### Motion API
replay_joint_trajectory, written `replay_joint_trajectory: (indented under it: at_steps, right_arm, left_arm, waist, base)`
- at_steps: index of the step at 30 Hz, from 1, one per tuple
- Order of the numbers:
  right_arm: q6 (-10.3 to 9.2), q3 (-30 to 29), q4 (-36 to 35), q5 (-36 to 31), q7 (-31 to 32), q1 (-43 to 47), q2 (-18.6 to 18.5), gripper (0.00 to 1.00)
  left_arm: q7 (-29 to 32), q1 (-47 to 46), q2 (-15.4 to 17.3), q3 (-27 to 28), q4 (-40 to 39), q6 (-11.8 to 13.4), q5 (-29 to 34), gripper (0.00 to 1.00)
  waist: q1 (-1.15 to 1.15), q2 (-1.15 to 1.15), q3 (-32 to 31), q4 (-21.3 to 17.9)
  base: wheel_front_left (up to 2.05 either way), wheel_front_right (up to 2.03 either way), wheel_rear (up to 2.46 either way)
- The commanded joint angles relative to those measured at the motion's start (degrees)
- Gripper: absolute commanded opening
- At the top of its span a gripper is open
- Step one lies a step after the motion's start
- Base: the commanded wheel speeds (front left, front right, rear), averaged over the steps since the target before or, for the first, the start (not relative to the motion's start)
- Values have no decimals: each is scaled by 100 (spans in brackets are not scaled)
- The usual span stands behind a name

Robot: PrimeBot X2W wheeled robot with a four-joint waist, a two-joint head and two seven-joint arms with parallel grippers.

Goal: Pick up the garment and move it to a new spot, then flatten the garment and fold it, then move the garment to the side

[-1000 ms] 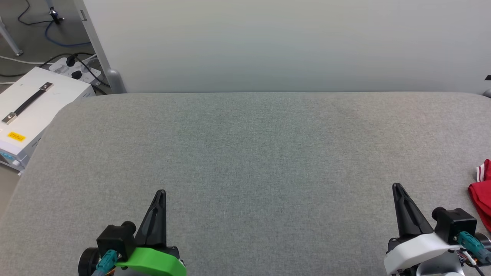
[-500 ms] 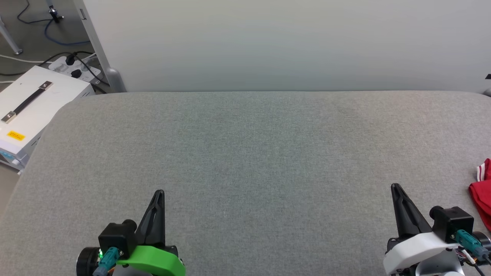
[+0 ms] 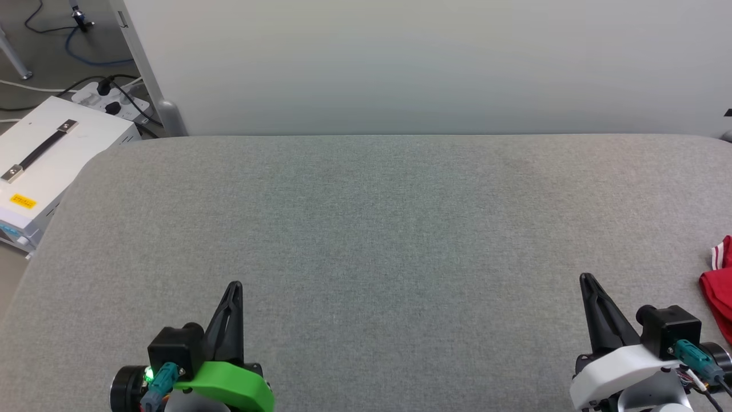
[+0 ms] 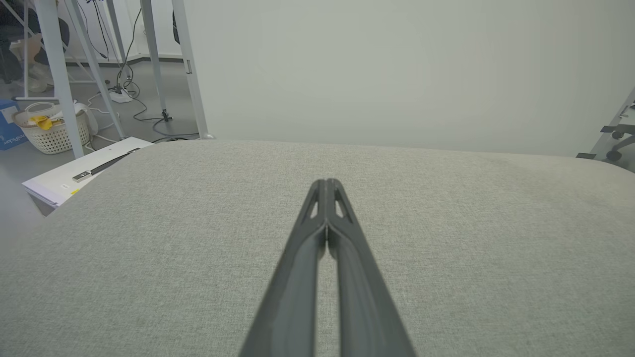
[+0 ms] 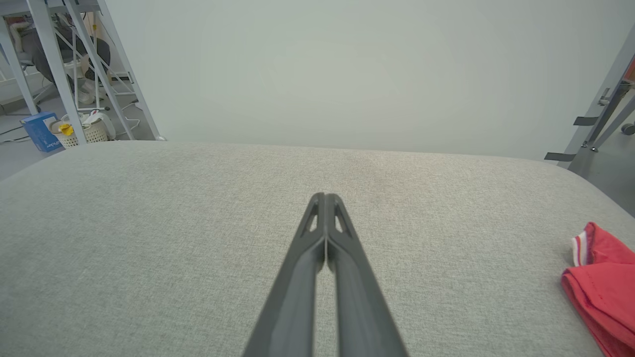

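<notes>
A wide grey fabric-covered tabletop [image 3: 366, 229] stands before a pale wall. The left pincer [image 3: 234, 286] hovers at the near left, its two dark fingers pressed together and holding nothing. The right pincer [image 3: 584, 278] hovers at the near right, likewise closed and empty. The garment [image 3: 717, 292], red with striped trim, lies at the tabletop's far right edge, apart from the right pincer; it seems bunched, though the frame cuts it off. A white box [image 3: 51, 154] sits beyond the left edge.

At three o'clock I see the red garment [image 3: 719, 292], its trim striped red and white, on my grey table [image 3: 366, 229].
</notes>
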Motion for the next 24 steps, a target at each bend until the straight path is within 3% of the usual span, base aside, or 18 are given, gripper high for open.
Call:
replay_joint_trajectory:
  at_steps: [1, 24]
  right_arm:
    - [-2, 7, -40, -49, 25, -101, 21, 0]
    - [-3, 23, -99, -230, 219, -168, 35, 0]
  left_arm:
    - [28, -119, -19, 28, -39, 46, 70, 0]
    - [316, -211, -27, 108, -109, 180, 324, 0]
  waist:
    - [0, 24, 2, 0]
    - [0, 37, 44, -1]
  base:
    - [0, 0, 0]
    - [0, 0, 0]
